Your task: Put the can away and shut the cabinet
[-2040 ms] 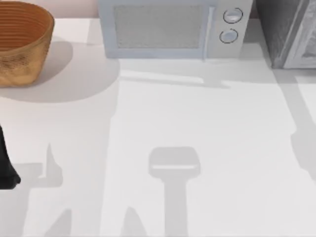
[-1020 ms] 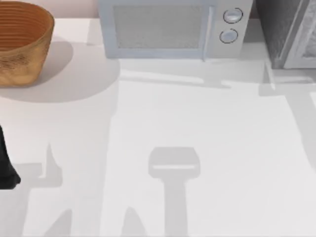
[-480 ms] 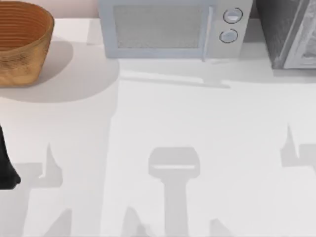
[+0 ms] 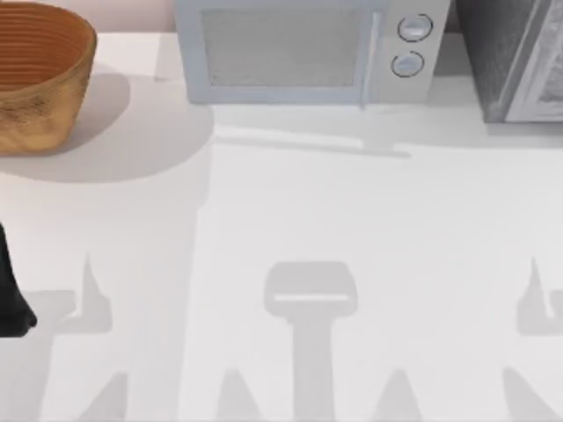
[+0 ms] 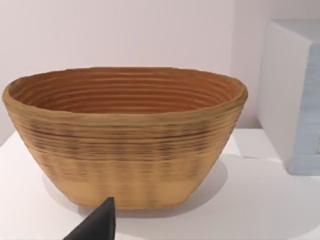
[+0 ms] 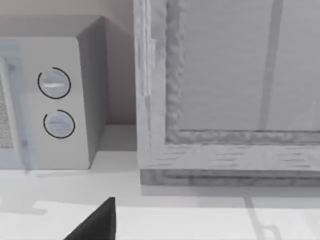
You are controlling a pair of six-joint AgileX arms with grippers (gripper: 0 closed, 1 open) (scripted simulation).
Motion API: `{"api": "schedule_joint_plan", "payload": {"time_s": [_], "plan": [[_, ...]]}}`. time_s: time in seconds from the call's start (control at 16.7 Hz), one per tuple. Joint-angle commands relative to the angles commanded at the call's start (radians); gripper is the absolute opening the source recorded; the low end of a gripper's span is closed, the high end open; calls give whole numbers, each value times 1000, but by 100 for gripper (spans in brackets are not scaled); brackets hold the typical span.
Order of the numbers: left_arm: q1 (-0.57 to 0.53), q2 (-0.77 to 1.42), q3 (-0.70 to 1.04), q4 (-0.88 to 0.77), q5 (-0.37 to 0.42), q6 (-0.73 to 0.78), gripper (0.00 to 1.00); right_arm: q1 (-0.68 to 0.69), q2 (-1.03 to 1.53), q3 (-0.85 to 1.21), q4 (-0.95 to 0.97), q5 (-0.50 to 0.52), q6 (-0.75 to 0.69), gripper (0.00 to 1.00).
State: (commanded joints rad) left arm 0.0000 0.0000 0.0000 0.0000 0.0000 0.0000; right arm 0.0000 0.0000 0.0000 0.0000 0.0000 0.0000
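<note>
A white table (image 4: 352,202) spreads across the top view, with a pale wall behind it along the upper edge. A woven basket (image 4: 40,88) stands in the upper left of the frame. A light grey microwave (image 4: 281,53) sits at the upper middle, its door facing me and two round knobs (image 4: 413,28) stacked at its right end. The cabinet (image 4: 510,61) stands in the upper right corner, just beside the microwave with a narrow gap between them.

My left arm (image 4: 10,290) is a dark shape at the left edge of the top view, below the basket and well apart from it. Its wrist camera looks straight at the basket, with the microwave's side wall beyond. A dark tip of the left gripper (image 5: 97,225) pokes into that picture, and I cannot tell whether it is released or clenched.

My right wrist camera faces the cabinet's pale door panel, which sits inside its frame, with the microwave's knobs beside it. A dark tip of the right gripper (image 6: 97,222) shows there too. I cannot tell its state either, and nothing is visibly held by it.
</note>
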Motion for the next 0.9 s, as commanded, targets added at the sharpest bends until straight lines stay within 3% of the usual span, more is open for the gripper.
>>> {"api": "schedule_joint_plan", "payload": {"time_s": [0.48, 0.9], "plan": [[0, 0, 0, 0, 0, 0, 100, -21, 37, 9, 26, -29, 1, 100], [0, 0, 0, 0, 0, 0, 100, -308, 477, 109, 368, -322, 15, 100]]}}
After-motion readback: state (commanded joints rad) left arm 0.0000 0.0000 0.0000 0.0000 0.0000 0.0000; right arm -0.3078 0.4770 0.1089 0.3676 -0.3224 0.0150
